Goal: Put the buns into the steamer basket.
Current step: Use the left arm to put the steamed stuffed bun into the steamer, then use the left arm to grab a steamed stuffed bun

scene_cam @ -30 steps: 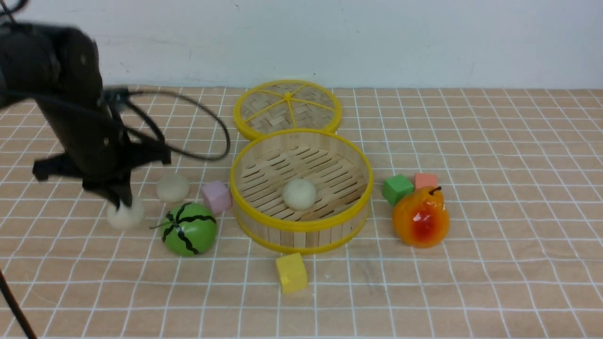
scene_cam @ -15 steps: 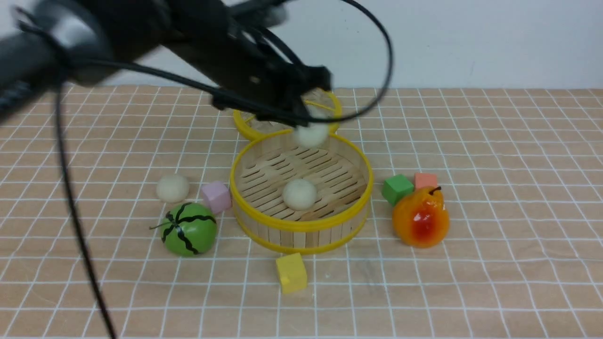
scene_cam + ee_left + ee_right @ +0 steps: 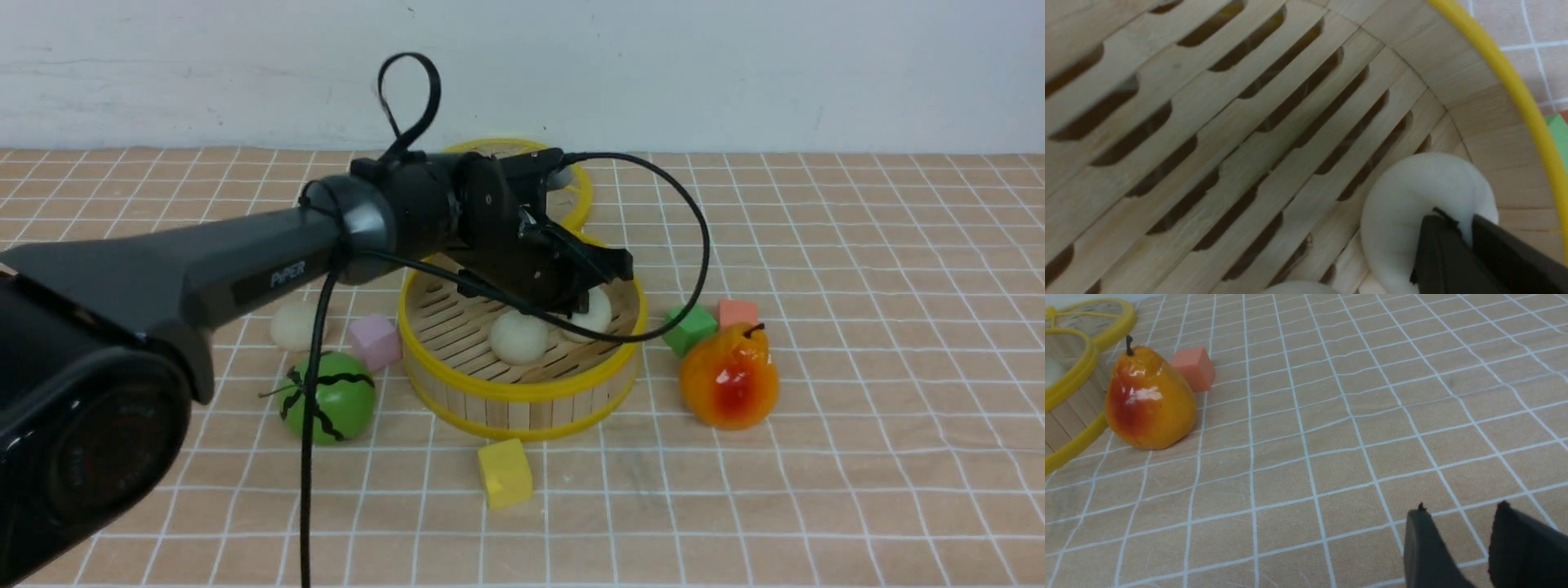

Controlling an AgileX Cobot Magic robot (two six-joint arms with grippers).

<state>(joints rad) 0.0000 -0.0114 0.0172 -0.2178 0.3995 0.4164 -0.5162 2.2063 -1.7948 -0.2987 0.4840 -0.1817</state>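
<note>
The steamer basket (image 3: 522, 390) stands mid-table. One bun (image 3: 518, 336) lies on its slatted floor. A second bun (image 3: 594, 314) rests low inside by the right wall, and my left gripper (image 3: 581, 304) is shut on it. In the left wrist view the two dark fingers (image 3: 1437, 245) pinch into this bun (image 3: 1412, 196) next to the basket wall (image 3: 1486, 102). A third bun (image 3: 295, 325) sits on the cloth left of the basket, partly behind my left arm. My right gripper (image 3: 1461, 508) hovers open over bare cloth and does not show in the front view.
A green striped watermelon ball (image 3: 326, 398) and a pink cube (image 3: 375, 341) sit left of the basket. A yellow cube (image 3: 504, 472) lies in front. A green cube (image 3: 690, 327), an orange cube (image 3: 737, 312) and a pear (image 3: 729, 376) are to the right. The lid (image 3: 571, 192) lies behind.
My left arm lifted a bun from the cloth at the left, swung it right over the basket, and lowered it inside by the right wall.
</note>
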